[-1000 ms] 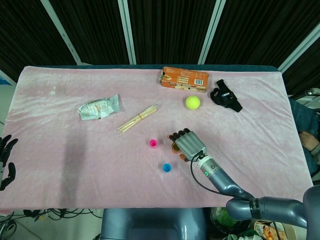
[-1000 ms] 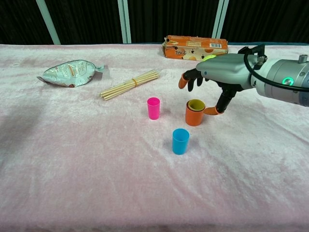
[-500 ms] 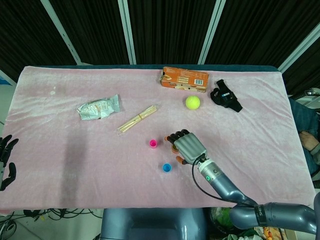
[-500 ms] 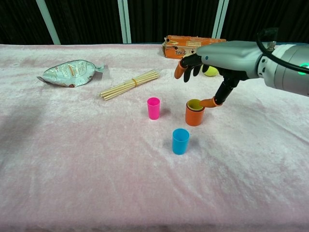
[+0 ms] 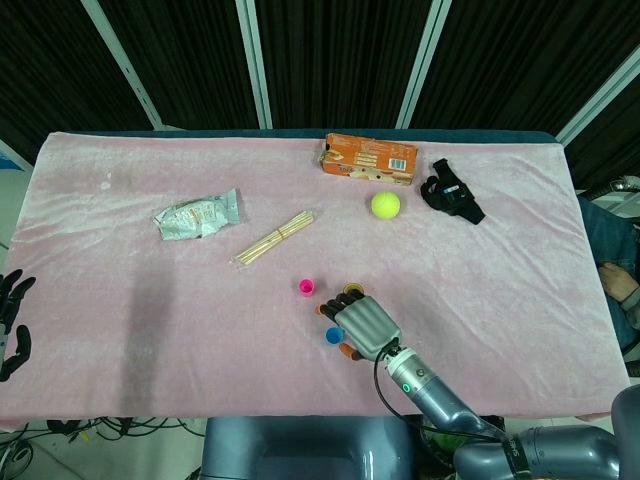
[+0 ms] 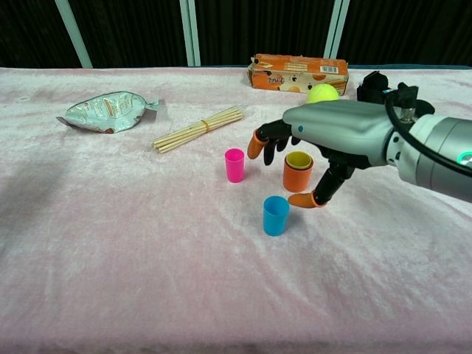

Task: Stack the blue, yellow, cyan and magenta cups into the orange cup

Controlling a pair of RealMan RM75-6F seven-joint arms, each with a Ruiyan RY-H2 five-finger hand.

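The orange cup point(image 6: 297, 175) stands mid-table with the yellow cup point(image 6: 299, 159) nested in it; in the head view the yellow cup's rim point(image 5: 352, 291) shows past my right hand. The cyan cup point(image 6: 275, 215) stands just in front of it, partly covered in the head view point(image 5: 331, 336). The magenta cup point(image 6: 234, 164) point(image 5: 306, 288) stands upright to the left. No separate blue cup shows. My right hand point(image 6: 332, 136) point(image 5: 362, 328) hovers over the cyan cup, fingers spread, holding nothing. My left hand point(image 5: 12, 320) hangs empty off the table's left edge.
A bundle of wooden sticks point(image 6: 198, 128) and a silver snack bag point(image 6: 107, 110) lie to the left. An orange box point(image 6: 299, 71), a tennis ball point(image 6: 321, 93) and a black object point(image 5: 452, 192) sit at the back right.
My right hand has drawn back from above the orange cup toward the table's near edge and now hangs over the cyan cup. The cups have not moved.
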